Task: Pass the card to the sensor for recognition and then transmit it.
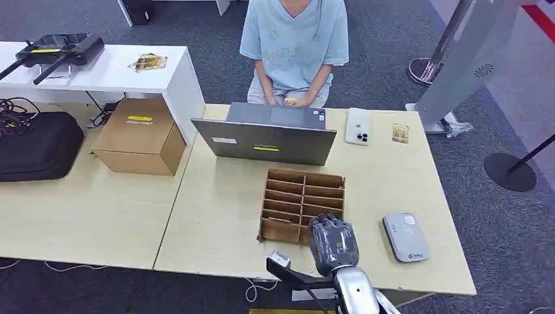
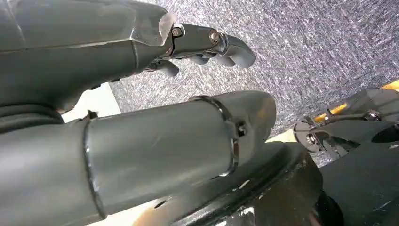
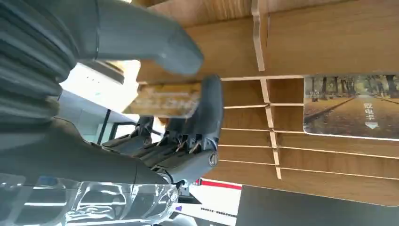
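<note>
My right hand point(image 1: 334, 242) hovers over the near right corner of the wooden card rack point(image 1: 298, 193) on the table. In the right wrist view, thumb and a dark finger of the hand point(image 3: 141, 94) pinch a yellowish card point(image 3: 164, 100) at the rack's point(image 3: 329, 42) edge. Another card point(image 3: 353, 106) with a tree-lined road picture stands in a slot beside it. The grey sensor point(image 1: 406, 237) lies flat to the right of the rack. My left hand point(image 2: 117, 56) hangs above grey carpet, fingers loosely apart, holding nothing.
A grey laptop point(image 1: 265, 140) stands behind the rack, with a seated person point(image 1: 294, 46) beyond it. A white phone point(image 1: 358, 126) and a loose card point(image 1: 400, 133) lie at the far right. A cardboard box point(image 1: 139, 134) and black bag point(image 1: 36, 144) sit to the left.
</note>
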You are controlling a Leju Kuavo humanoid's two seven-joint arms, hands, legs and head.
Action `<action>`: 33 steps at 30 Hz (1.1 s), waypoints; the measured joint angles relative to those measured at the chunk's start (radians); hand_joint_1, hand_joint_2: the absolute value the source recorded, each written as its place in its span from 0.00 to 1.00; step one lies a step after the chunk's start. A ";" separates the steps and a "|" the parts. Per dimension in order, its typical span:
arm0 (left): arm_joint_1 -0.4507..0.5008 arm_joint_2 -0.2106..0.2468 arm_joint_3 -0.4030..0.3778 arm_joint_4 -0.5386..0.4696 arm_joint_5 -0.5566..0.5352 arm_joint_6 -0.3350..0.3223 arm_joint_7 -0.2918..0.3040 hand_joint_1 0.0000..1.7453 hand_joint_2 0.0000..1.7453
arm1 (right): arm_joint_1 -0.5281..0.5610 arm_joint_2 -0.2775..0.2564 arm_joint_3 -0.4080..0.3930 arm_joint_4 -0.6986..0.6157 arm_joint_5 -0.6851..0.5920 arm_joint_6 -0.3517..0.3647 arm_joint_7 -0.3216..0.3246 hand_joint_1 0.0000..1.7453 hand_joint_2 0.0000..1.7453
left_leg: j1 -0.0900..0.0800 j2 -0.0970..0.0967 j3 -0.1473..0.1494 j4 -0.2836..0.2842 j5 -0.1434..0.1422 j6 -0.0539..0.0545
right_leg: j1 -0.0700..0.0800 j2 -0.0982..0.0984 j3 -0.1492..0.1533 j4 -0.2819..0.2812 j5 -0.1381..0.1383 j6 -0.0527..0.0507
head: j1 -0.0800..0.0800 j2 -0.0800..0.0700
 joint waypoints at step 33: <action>0.018 0.000 0.000 0.000 0.003 0.009 -0.019 0.00 0.00 | -0.005 0.030 -0.014 -0.003 -0.006 -0.037 -0.016 0.52 1.00 | 0.000 0.000 0.000 0.000 0.000 0.000 | 0.000 0.000 0.000 0.000 0.000 0.000 | 0.000 0.000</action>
